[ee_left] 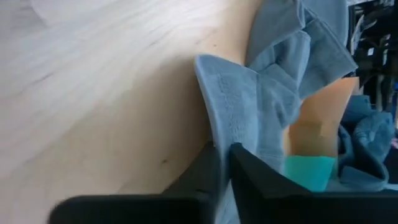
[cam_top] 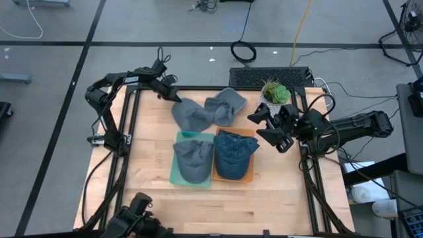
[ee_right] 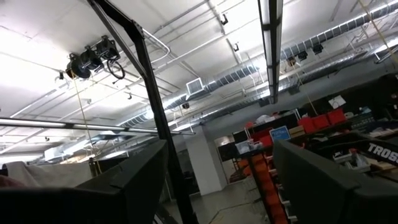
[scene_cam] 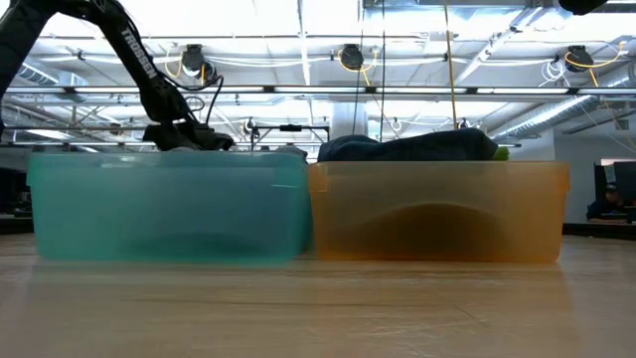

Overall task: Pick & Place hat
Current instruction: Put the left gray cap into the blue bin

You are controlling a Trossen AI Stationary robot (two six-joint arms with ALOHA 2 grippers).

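One grey hat, long axis toward the bins, edge clenched in left pincer.

We count four hats around the teal bin. A grey cap lies inside that bin, brim toward the table's near edge. A dark denim cap sits in the orange bin touching the teal bin's right side, crown rising above the rim in the low view. Just beyond the teal bin, a crumpled grey hat lies on the wood, its edge pinched by the left gripper. A second grey hat overlaps it on the right.
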